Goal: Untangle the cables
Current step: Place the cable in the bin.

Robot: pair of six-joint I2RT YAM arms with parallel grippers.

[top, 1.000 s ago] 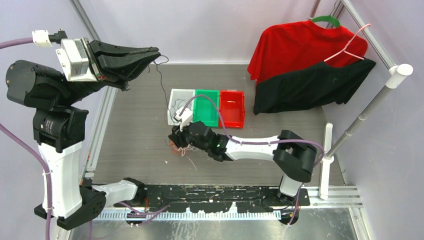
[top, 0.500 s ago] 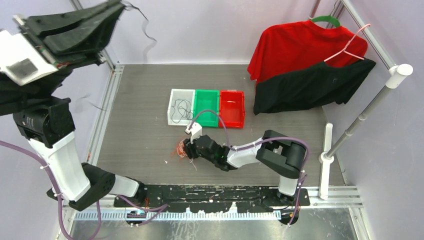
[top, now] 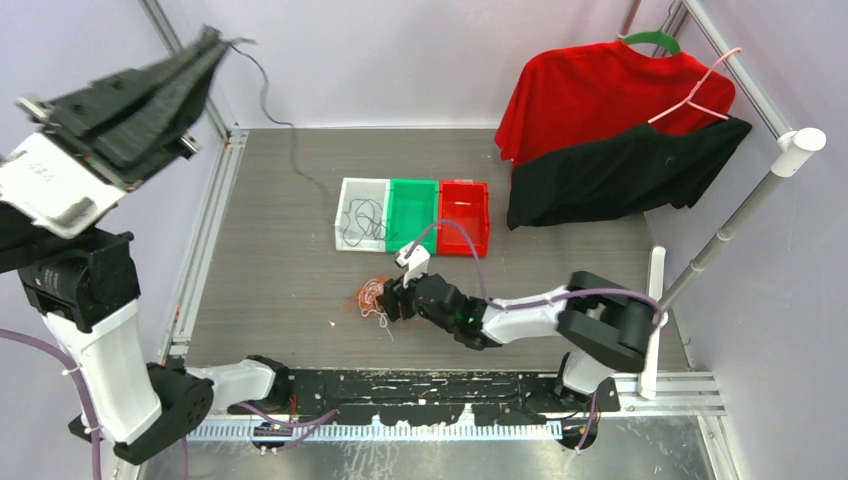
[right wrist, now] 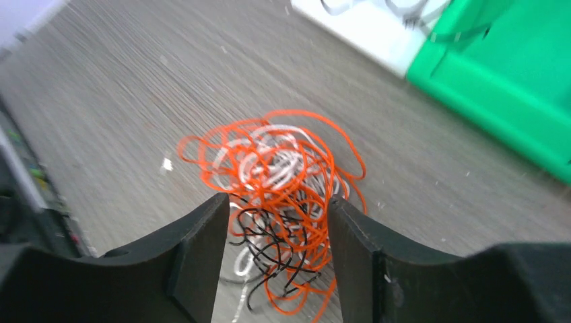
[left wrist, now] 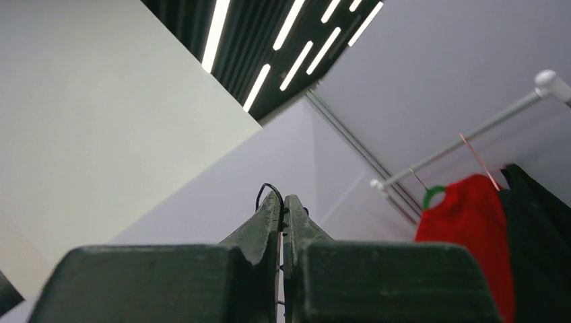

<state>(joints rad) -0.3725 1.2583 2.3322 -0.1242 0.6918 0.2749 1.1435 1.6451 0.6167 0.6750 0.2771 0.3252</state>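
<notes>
A tangle of orange, white and black cables [top: 372, 296] [right wrist: 283, 168] lies on the grey table near its front. My right gripper [top: 388, 299] [right wrist: 276, 202] is low at the tangle's right side. It is open, with the near part of the tangle loose between its fingers [right wrist: 202, 249]. My left gripper [top: 213, 42] [left wrist: 283, 200] is raised high at the back left and is shut on a thin black cable [top: 290, 150] [left wrist: 265, 189]. That cable hangs down from the tips toward the table near the white bin [top: 341, 215].
White, green [top: 412, 205] and red [top: 463, 225] bins stand side by side mid-table; a loose black cord [top: 362, 218] lies in the white one. A red shirt [top: 600, 90] and a black shirt [top: 620, 175] hang on a rack at the back right.
My left gripper has swung up and to the left, lifting the black cable with it. My right gripper has opened wider and shifted right and nearer, with the tangle now lying on the table.
</notes>
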